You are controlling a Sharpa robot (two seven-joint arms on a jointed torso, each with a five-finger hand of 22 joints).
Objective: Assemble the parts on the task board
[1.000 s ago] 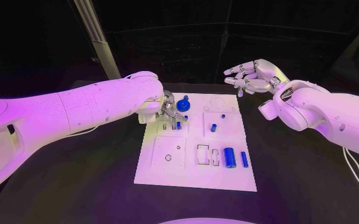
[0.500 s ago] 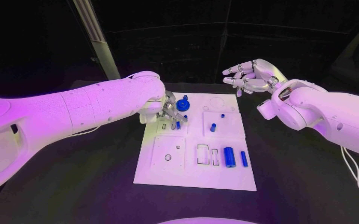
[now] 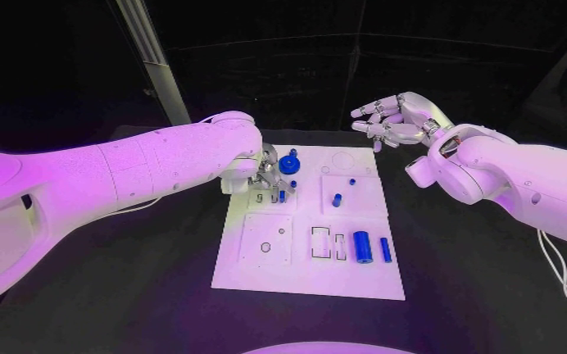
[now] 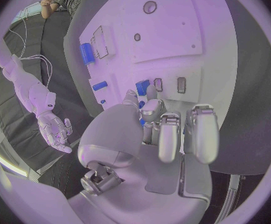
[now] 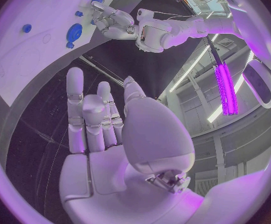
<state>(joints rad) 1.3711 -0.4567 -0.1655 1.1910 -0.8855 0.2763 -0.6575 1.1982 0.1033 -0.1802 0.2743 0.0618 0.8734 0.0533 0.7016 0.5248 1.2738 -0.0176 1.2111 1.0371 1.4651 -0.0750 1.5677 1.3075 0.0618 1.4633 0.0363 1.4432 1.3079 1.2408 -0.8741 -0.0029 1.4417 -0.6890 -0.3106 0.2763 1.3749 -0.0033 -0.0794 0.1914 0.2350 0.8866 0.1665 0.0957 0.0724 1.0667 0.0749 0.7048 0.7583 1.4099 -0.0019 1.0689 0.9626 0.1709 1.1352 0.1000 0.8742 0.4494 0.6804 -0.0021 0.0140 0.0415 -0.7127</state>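
Fingers of the left hand point(image 3: 269, 175) curl down over the upper left of the task board point(image 3: 310, 280), apparently pinching a small blue part point(image 3: 281, 197) upright, though the grip itself is hard to confirm. Just right of it stands a blue round part point(image 3: 289, 165); two loose blue cylinders point(image 3: 363, 248) lie lengthwise lower right. Above the counter point(image 3: 118, 288), the right hand point(image 3: 392, 122) hovers empty, fingers partly curled, farther away.

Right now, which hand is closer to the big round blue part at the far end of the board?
Left. The left hand sits over the board right beside the round blue part; the right hand hovers off beyond the board's far right corner.
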